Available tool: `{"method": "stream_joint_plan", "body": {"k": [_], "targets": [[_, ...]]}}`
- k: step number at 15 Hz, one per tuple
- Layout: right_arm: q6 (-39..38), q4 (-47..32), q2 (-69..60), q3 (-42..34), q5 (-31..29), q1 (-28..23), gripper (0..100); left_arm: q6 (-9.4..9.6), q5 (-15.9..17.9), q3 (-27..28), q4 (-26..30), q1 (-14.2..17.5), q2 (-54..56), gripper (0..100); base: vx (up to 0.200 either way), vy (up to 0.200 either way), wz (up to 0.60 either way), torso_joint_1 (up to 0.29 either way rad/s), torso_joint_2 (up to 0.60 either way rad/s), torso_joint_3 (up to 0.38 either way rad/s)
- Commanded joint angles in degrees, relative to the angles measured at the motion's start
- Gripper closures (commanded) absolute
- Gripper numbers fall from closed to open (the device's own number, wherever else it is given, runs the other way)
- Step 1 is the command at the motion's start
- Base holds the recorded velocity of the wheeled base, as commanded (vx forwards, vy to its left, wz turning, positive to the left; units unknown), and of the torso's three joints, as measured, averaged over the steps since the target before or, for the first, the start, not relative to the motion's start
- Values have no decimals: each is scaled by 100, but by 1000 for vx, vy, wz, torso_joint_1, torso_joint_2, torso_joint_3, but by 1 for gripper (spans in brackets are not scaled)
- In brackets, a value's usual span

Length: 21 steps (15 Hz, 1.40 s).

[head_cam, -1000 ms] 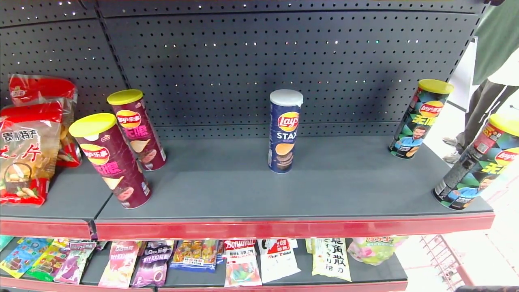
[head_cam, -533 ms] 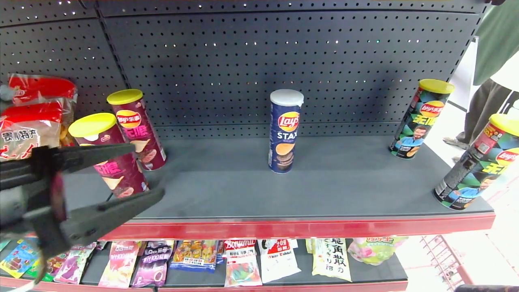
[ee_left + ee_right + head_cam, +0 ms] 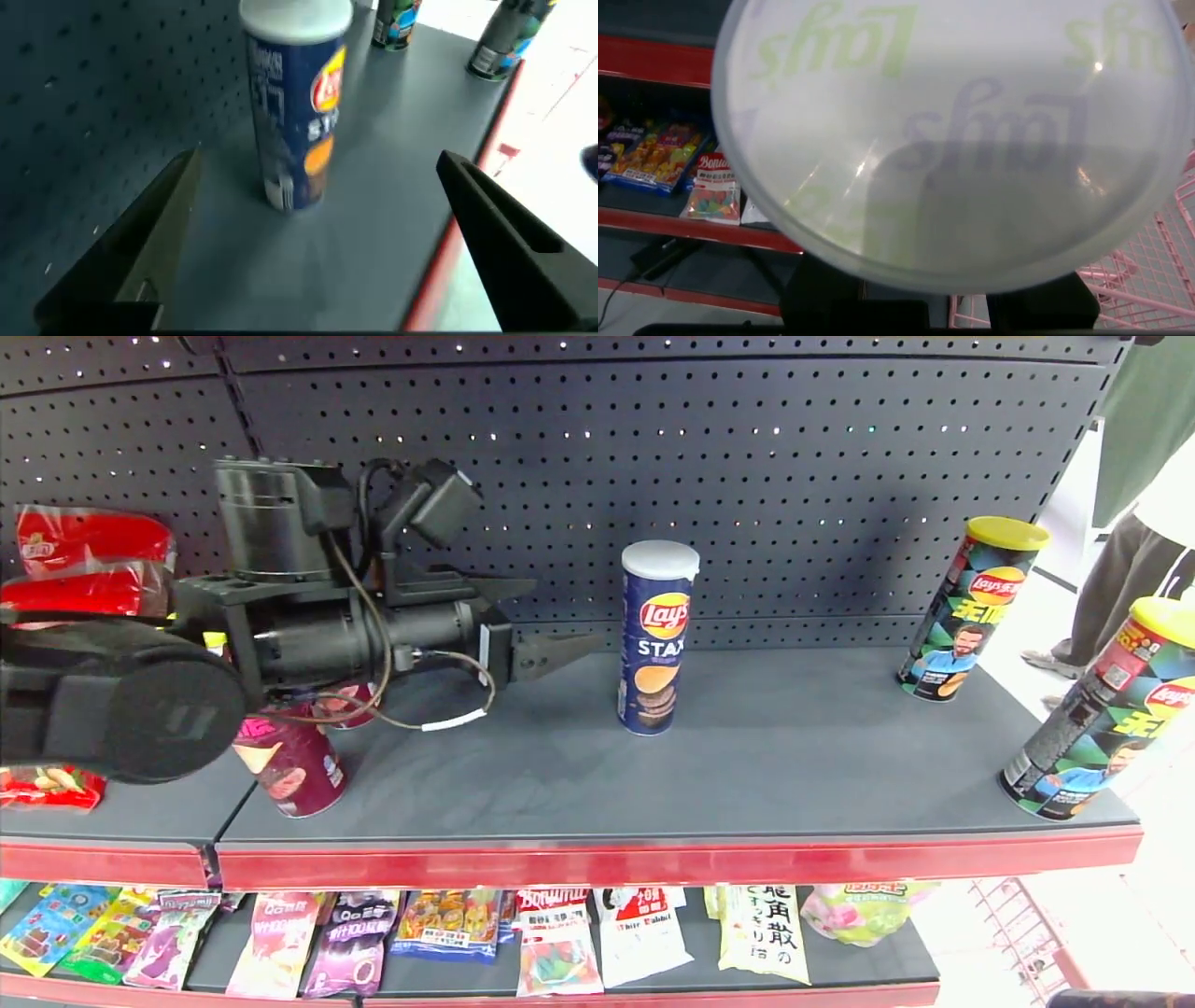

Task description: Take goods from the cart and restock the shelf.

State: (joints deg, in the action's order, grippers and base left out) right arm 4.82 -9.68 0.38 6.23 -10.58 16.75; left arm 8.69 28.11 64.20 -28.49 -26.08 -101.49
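Can (image 3: 658,639) stands upright just beyond the spread left claw (image 3: 568,612).

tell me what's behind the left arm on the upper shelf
Behind the left arm, the base of a maroon chip can and red snack bags show. The can's upper part is covered, along with whatever else stands there.

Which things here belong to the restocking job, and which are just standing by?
Job: left gripper, open toward the blue can; shelf; clear can lid at the right wrist.
Bystanders: maroon cans, green-patterned cans, red bags, lower-shelf packets.
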Motion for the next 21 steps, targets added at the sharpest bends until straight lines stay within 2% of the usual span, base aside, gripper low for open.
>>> {"method": "stream_joint_plan", "body": {"k": [1, 6, 7, 9, 10, 13, 21], "targets": [[2, 1, -3, 1, 3, 4, 100, 89, -7, 410, -8, -56, -723, 0, 0, 0, 0, 0, 0, 0], [-7, 1, -3, -8, 12, 4, 100, 106, 19, 990, 1, -161, -1303, 0, 0, 0, 0, 0, 0, 0], [-16, 1, -3, -8, 12, 4, 100, 98, 54, 1350, 28, -249, -1523, 0, 0, 0, 0, 0, 0, 0], [-16, 1, -3, -8, 3, 4, 100, 98, 54, 1728, 36, -266, -1804, 0, 0, 0, 0, 0, 0, 0], [-16, 1, -3, 1, 3, 4, 100, 98, 54, 1745, 45, -266, -1822, 0, 0, 0, 0, 0, 0, 0], [-16, 1, -3, -8, 3, 4, 100, 62, 54, 2273, 116, -372, -2138, 0, 0, 0, 0, 0, 0, 0], [-24, 1, -3, 1, 3, 4, 100, 62, 63, 3257, 450, -372, -2692, 0, 0, 0, 0, 0, 0, 0]]}}
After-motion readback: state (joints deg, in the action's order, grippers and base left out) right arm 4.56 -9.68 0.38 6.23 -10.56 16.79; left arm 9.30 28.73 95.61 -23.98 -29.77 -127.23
